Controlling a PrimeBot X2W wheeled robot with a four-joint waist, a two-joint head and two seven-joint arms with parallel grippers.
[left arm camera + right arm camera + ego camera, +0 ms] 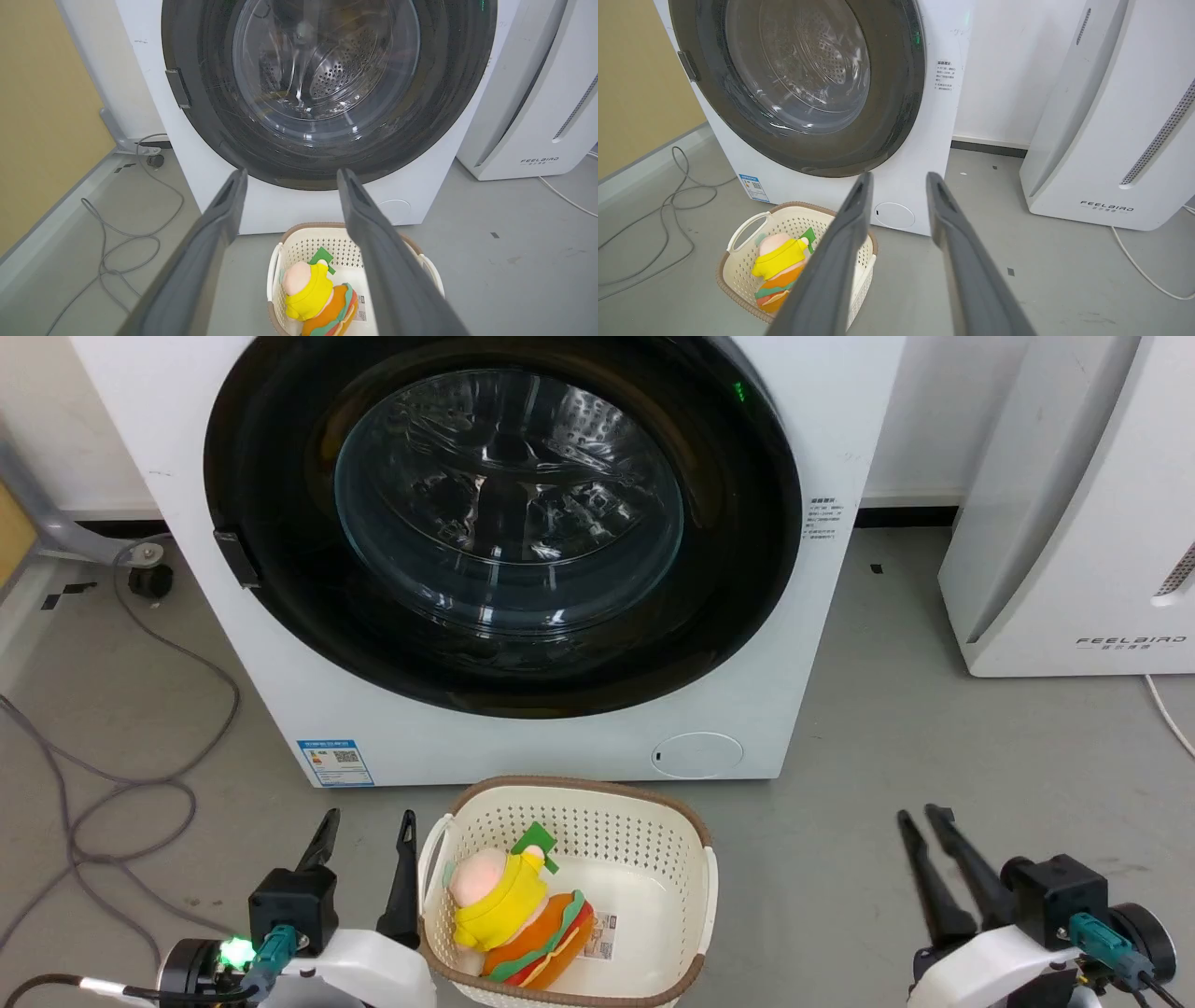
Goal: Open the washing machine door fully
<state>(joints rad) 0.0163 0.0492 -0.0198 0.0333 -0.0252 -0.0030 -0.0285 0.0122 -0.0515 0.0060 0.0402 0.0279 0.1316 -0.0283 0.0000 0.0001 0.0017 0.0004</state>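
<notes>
the washing machine door is seen shut flush on the washing machine, beyond the basket. its handle tab is set up-left of the basket, so the wide-spread, empty left pincer is judged nearer than the narrowly parted, empty right pincer.

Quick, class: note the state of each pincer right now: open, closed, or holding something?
Left pincer: open, holding nothing.
Right pincer: open, fingers parted less widely, holding nothing.
</notes>
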